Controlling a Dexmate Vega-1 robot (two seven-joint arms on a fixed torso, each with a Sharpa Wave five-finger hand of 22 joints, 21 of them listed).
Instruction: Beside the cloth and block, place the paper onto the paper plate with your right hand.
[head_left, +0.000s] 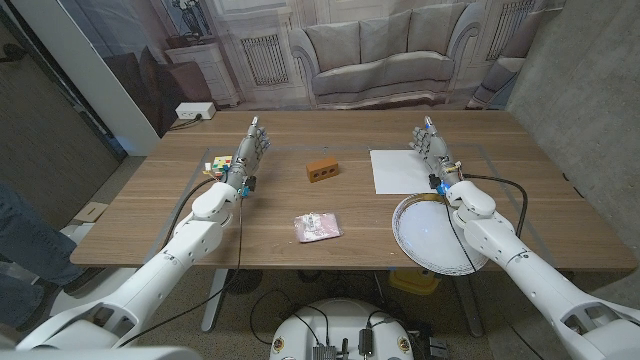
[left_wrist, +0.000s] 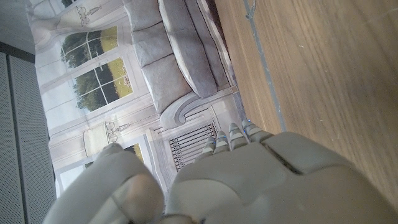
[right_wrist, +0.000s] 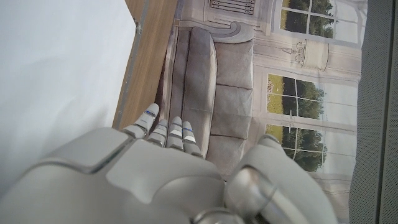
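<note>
paper (head_left: 400, 170): white sheet lying flat on the wooden table (head_left: 300, 215), on the far side of the paper plate and just about meeting its rim. Not on the plate yet. In the right wrist view it's the big white area (right_wrist: 62, 74) next to the hand.
paper plate (head_left: 432, 235): white, ribbed rim, sitting at the table's near edge on the robot's right; the right forearm crosses over its near-right part.
right hand (head_left: 430, 142): up over the paper's right edge, beyond the plate, fingers straight and close together, holding nothing. From the wrist cam (right_wrist: 155, 180) the fingers (right_wrist: 168, 130) look lined up side by side, thumb off to one side. Can't tell if it's actually touching the sheet.
left hand (head_left: 252, 145): way off to the plate's left, fingers straight and together, nothing in it. Wrist cam (left_wrist: 249, 180) shows the same thing.
block (head_left: 321, 170): small orange-brown brick, left of the paper, further back than the plate.
cloth (head_left: 317, 227): little pinkish crumpled piece, left of the plate, well apart from it.
cube (head_left: 220, 167): colourful puzzle cube, just beside the left hand, far left of the plate.
</note>
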